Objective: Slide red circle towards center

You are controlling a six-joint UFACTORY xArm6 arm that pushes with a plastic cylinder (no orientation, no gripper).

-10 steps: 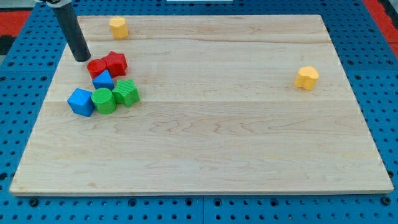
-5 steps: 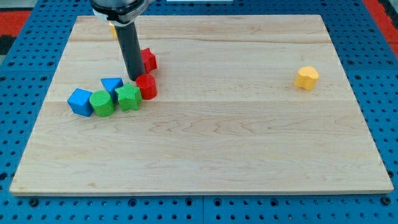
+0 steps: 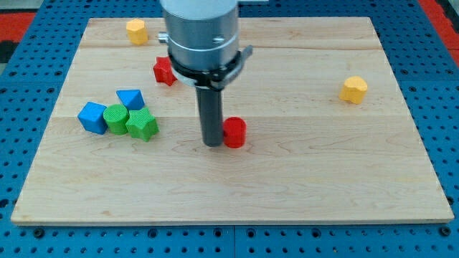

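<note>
The red circle (image 3: 234,132) is a short red cylinder standing near the middle of the wooden board (image 3: 287,186). My tip (image 3: 213,143) touches its left side. The rod rises from there to the arm's grey body at the view's top, which hides part of the board behind it.
A red star (image 3: 164,70) lies up-left of the tip. A cluster at the left holds a blue block (image 3: 92,117), a blue triangle (image 3: 130,99), a green cylinder (image 3: 115,118) and a green star (image 3: 142,124). Yellow blocks sit at top left (image 3: 137,31) and at right (image 3: 353,89).
My tip has swept right and down from the left cluster, pushing the red circle to near the board's middle. The red star and the green and blue blocks were nudged apart.
</note>
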